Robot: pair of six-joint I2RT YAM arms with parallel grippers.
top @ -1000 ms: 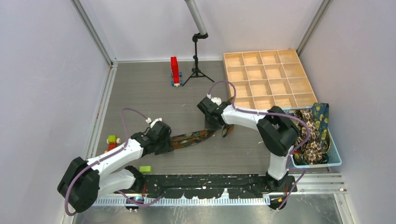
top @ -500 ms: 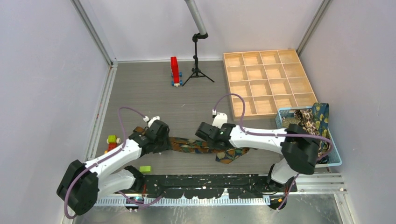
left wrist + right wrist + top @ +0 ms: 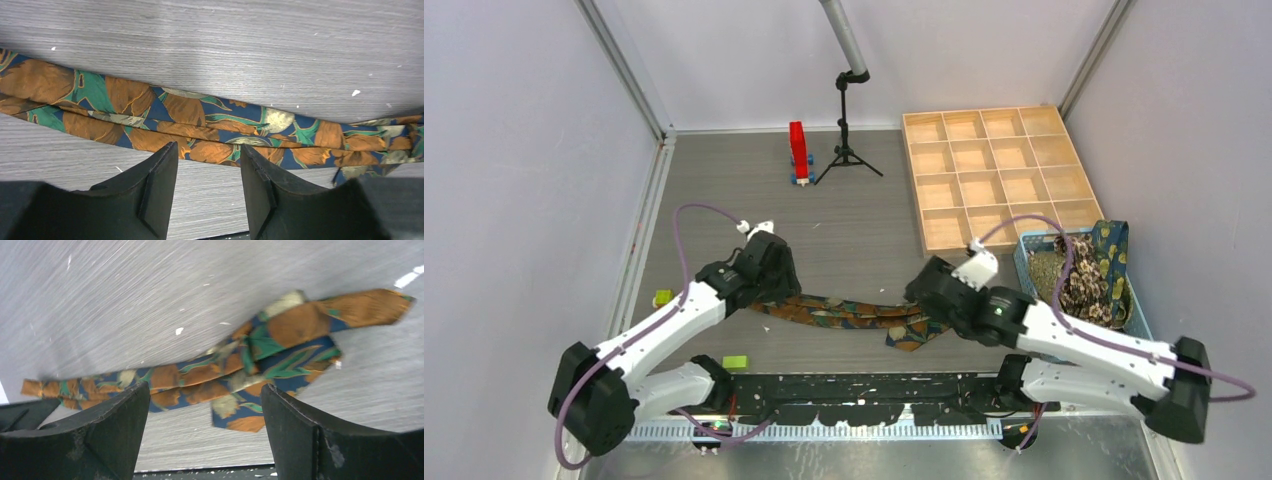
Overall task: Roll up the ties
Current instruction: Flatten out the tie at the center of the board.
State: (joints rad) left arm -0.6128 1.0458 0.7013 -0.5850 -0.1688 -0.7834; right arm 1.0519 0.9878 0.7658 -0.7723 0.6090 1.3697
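Swung back toward its base, the right gripper (image 3: 929,292) hangs over the folded pointed end of the tie (image 3: 844,312) on the grey wood-grain table (image 3: 824,200), seen from above; the left wrist view shows the left gripper (image 3: 209,150) half open, empty, above doubled orange-teal fabric; the blurred right wrist view shows jaws wide, empty.

one tie (image 3: 844,312) on table (image 3: 824,215); one basket (image 3: 1036,238); one tray (image 3: 989,187)

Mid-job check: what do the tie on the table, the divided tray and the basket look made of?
Tie: soft printed fabric; silk or synthetic cannot be told. It lies folded and creased. Tray: pale, unfinished-looking wood with thin dividers. Basket: probably light blue plastic, going by its uniform colour and thin moulded rim.
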